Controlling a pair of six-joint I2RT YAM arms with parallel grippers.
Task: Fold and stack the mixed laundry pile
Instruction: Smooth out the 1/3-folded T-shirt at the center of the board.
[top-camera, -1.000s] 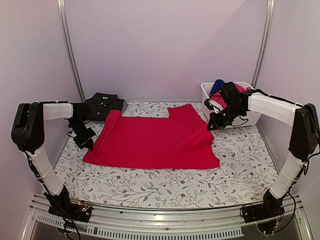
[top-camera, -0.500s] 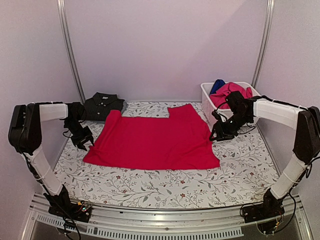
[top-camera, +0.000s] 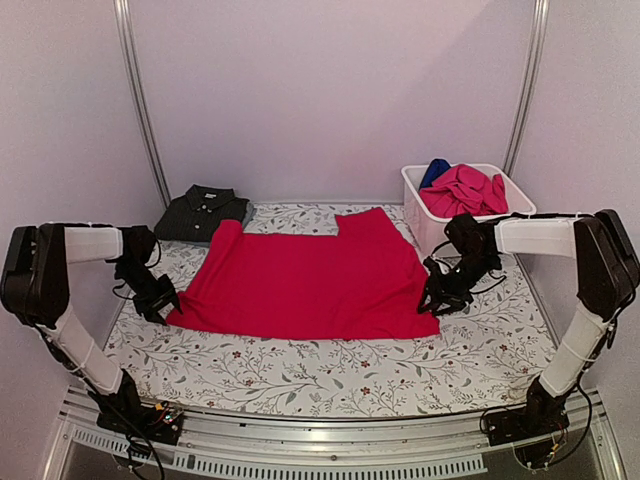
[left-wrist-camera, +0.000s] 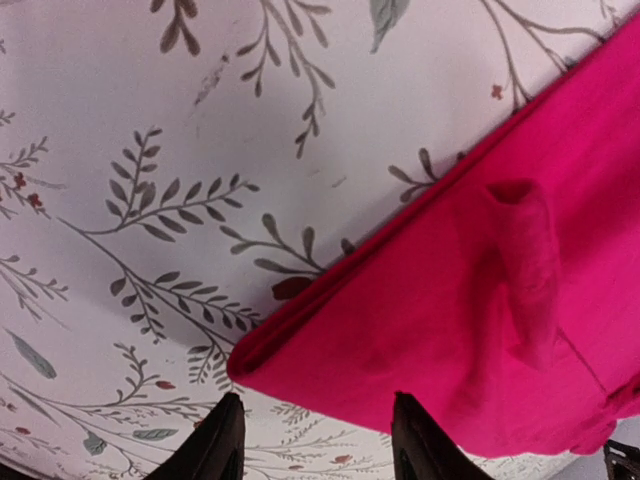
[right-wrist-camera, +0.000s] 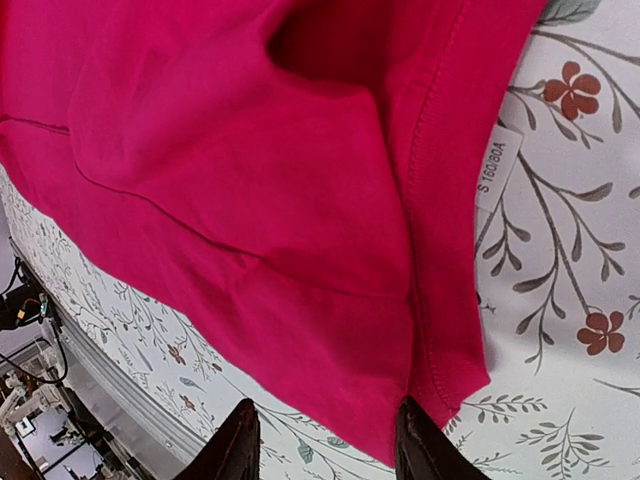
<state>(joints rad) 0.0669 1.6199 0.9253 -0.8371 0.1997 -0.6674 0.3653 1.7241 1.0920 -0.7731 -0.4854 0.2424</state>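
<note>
the red tee (top-camera: 310, 285) lies spread flat across the middle of the floral cloth (top-camera: 330, 370) covering the table. the left gripper (top-camera: 160, 303) sits low at the tee's near left corner, jaws parted and clasping nothing. the right gripper (top-camera: 438, 300) stands equally parted over the near right hem, close to a white size label (right-wrist-camera: 492, 170). a folded charcoal polo (top-camera: 205, 212) rests at the far left, just beyond the tee. at the far right, a white tub (top-camera: 425, 215) holds a magenta garment (top-camera: 468, 190) and a blue garment (top-camera: 435, 170).
</note>
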